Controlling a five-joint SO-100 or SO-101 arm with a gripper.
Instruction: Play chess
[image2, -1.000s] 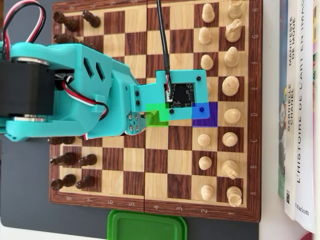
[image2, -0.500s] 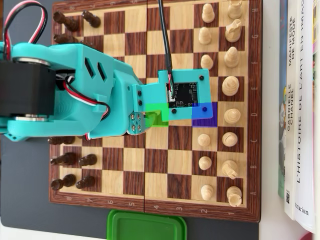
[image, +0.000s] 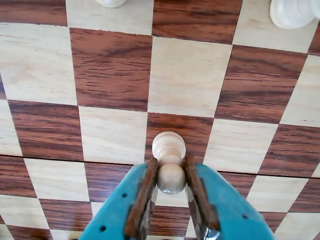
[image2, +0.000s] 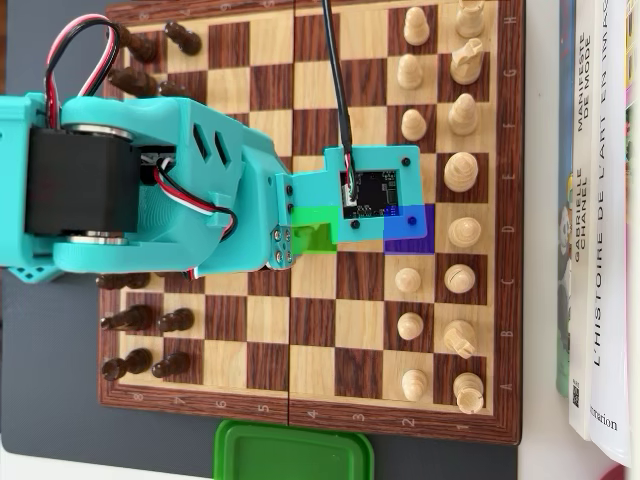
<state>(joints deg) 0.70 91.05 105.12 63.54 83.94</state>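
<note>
Dark pieces (image2: 150, 335) crowd the left files of the chessboard (image2: 310, 400) in the overhead view; the teal arm (image2: 150, 185) reaches across the middle, and light pieces (image2: 455, 180) line the right side, with books (image2: 600, 220) beyond. In the wrist view the gripper (image: 171, 175) is clamped on a pale wooden pawn (image: 169, 160), its pads pinching below the head, over a dark square. The hold looks narrow and on a rounded surface, so the pawn could swivel or slip out, landing tilted or straddling two squares.
</note>
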